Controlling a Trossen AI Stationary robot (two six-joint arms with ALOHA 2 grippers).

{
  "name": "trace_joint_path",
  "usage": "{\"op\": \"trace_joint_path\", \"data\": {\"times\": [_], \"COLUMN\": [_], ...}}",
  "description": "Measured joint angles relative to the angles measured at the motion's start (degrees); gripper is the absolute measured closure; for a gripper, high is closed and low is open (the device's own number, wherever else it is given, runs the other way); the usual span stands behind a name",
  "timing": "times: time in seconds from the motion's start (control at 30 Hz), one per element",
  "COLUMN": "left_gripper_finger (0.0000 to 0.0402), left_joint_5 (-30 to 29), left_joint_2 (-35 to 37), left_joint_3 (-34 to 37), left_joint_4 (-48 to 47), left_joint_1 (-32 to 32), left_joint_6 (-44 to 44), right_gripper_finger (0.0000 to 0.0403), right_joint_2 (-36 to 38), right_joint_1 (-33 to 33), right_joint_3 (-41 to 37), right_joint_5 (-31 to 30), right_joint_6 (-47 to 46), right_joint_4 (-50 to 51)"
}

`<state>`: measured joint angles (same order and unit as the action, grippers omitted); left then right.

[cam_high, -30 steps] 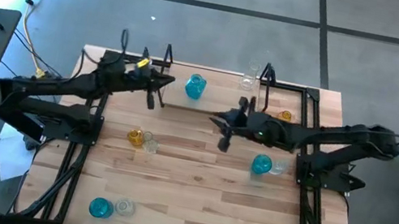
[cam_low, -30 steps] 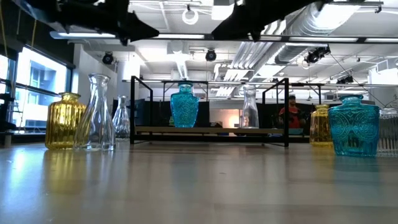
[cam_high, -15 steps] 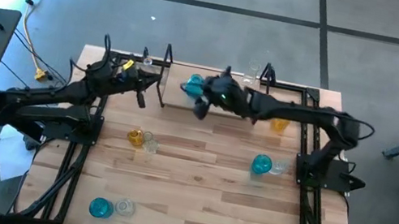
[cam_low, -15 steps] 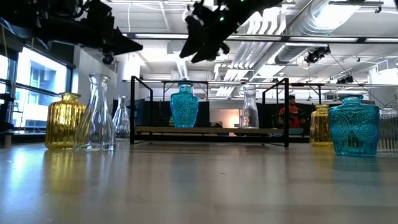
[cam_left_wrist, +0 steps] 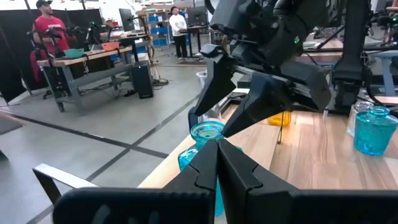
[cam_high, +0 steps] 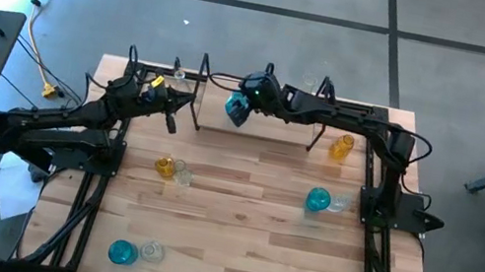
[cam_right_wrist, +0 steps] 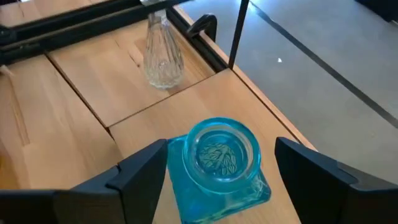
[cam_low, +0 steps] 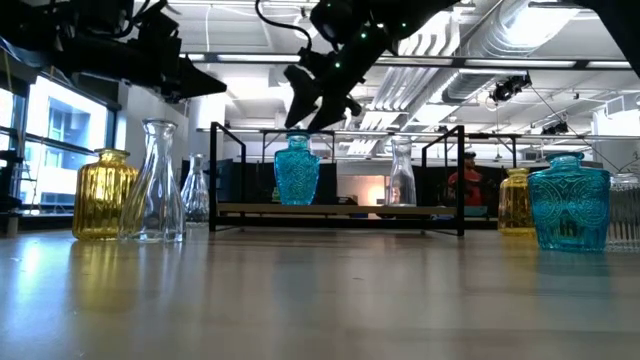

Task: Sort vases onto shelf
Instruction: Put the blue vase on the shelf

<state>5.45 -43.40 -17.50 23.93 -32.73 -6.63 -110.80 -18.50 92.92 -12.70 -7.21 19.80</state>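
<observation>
Right gripper poised over the teal vase on the shelf, fingers wide

The right gripper hangs just above the teal vase, which stands upright on the shelf near its left end; the fingers are spread wide to either side of the vase's mouth and hold nothing. A clear vase stands farther along the same board. The risk, as I judge it, is a knock: if the gripper drops or swings sideways off-centre, a fingertip could catch the rim and tip the vase off the narrow board onto the tabletop. The left gripper waits near the shelf's left loop with fingers pressed together and empty, close enough that a wide swing by either arm might make them touch.
</observation>
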Motion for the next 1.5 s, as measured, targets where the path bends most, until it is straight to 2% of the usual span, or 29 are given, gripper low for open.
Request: {"op": "trace_joint_path", "data": {"times": [0.2,0.6,0.73,1.0,1.3,1.5], "left_gripper_finger": [0.0401,0.0401,0.0401,0.0401,0.0401,0.0401], "left_joint_5": [0.0,0.0,0.0,0.0,0.0,0.0], "left_joint_2": [0.0,0.0,-0.1,-0.1,-0.1,-0.1], "left_joint_3": [0.0,0.0,0.0,0.0,0.0,0.0], "left_joint_4": [0.0,-0.1,-0.1,-0.1,-0.7,-1.3], "left_joint_1": [0.0,0.0,0.0,0.0,0.0,0.0], "left_joint_6": [-0.2,-1.0,-1.1,-1.1,-1.1,-1.1], "right_gripper_finger": [0.0121,0.0124,0.0147,0.0234,0.0229,0.0230], "right_joint_2": [-0.2,-3.6,-3.8,-3.6,-1.9,2.4], "right_joint_1": [-0.3,-0.4,-0.4,-0.4,-2.0,-6.8], "right_joint_3": [0.0,0.0,0.0,0.0,-0.1,-0.1], "right_joint_5": [2.4,-0.3,-0.4,-0.6,0.7,3.4], "right_joint_6": [-0.3,-0.3,-0.3,1.6,6.5,14.1], "right_joint_4": [-1.2,-2.4,-2.5,-2.1,0.4,5.3]}}
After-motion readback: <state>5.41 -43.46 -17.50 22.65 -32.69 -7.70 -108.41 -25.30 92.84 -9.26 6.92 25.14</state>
